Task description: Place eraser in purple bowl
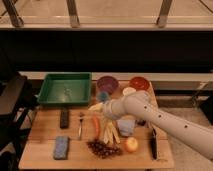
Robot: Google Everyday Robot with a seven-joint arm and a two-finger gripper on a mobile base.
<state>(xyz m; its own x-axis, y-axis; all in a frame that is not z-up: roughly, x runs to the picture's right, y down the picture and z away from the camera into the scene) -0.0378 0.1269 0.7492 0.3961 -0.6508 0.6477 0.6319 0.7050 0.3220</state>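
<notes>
One fork (80, 126) btwn end effector (96, 106), eraser (64, 118)

2 bowls (purple bowl (107, 84), red bowl (139, 83)); 1 ea.: eraser (64, 118), tray (48, 89), fork (80, 125), sponge (61, 147), end effector (96, 106) mid-table.

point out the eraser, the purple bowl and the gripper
eraser (64, 118), camera view, middle of its top
purple bowl (113, 86), camera view, its front wall
gripper (103, 116), camera view, arm's tip, right of the eraser
</notes>
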